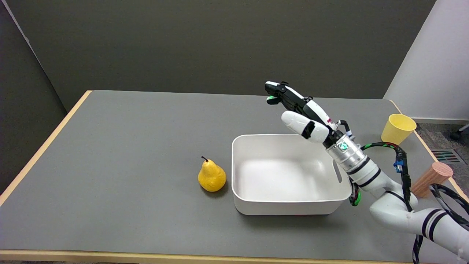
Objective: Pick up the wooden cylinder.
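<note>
While the right hand (297,110) hangs above the far right corner of the white tub (289,205) with fingers spread and empty, the wooden cylinder (431,179) stands upright near the table's (128,146) right edge — partly behind the arm. 1 yellow cup (397,128) stands beyond it; 1 pear (211,176) sits just left of the tub.

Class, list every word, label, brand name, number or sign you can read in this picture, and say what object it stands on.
None can be read.
Small red mark on the black-and-white right hand: too small and blurred to read.
Round green emblem on the silver metal wrist ring: a symbol only, no legible text.
The yellow paper cup, wooden cylinder, white plastic bin and yellow pear show no writing.
</note>
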Controlling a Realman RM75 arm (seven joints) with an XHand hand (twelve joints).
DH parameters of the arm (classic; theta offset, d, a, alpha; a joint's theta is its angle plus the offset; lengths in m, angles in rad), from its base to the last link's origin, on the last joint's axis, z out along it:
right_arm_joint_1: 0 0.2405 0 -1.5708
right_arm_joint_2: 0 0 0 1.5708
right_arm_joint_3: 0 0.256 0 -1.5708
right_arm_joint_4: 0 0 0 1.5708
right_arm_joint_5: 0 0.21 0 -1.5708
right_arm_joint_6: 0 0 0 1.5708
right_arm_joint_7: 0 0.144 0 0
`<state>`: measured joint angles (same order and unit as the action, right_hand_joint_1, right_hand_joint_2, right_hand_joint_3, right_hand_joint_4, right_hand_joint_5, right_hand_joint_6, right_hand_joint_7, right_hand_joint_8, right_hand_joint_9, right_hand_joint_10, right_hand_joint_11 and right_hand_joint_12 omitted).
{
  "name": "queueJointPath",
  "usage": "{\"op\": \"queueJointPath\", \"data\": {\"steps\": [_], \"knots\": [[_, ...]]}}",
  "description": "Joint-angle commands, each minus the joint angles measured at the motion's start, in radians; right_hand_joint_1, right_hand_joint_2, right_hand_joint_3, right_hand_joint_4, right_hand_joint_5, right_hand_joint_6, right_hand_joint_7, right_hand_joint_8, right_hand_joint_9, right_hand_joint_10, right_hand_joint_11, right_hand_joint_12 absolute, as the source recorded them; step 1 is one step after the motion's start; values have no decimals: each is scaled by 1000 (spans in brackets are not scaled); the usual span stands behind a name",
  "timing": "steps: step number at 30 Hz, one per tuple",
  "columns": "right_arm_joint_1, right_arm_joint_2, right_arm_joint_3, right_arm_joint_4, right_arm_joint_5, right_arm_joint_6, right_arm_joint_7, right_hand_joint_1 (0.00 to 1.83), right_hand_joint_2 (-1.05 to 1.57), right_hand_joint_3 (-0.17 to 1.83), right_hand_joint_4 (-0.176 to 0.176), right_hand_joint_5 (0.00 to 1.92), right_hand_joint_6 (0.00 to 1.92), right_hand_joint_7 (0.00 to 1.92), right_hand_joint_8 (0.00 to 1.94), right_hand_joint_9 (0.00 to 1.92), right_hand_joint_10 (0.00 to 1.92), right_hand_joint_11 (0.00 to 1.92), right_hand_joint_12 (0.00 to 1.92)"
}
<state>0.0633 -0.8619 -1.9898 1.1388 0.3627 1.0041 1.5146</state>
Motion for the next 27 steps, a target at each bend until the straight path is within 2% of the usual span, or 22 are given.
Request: {"op": "queueJointPath", "data": {"steps": [1,4,6,9,10,12,15,17,21,25,27], "knots": [[-222,6,77,132,23,41,-36,379,670,886,-126,52,298,23,307,-1,149,-1,914],[-360,-3,167,224,74,32,-149,378,709,865,-138,40,251,0,268,-1,38,-1,863],[-425,-6,200,265,102,36,-223,589,727,1011,-148,83,145,49,145,-1,10,-1,792],[-501,-7,215,297,159,68,-314,381,708,869,-138,40,252,3,277,-1,55,-1,896],[-518,-7,214,299,180,98,-341,382,699,873,-133,43,264,10,289,-1,88,-1,920],[-532,-7,206,290,207,155,-363,402,653,910,-145,54,261,20,275,-1,90,-1,948],[-558,-9,204,268,263,267,-403,388,740,771,-141,41,304,4,342,-1,140,-1,933],[-578,-9,204,264,308,332,-447,404,653,912,-143,52,292,25,309,-1,147,-1,974],[-608,-1,212,275,382,469,-541,414,653,914,-138,56,334,34,363,-1,225,-1,1002],[-636,15,212,272,427,553,-572,421,654,916,-137,76,394,62,445,-1,387,-1,1044],[-663,16,205,264,477,589,-604,434,734,773,-137,114,349,101,402,-1,447,-1,1036]]}}
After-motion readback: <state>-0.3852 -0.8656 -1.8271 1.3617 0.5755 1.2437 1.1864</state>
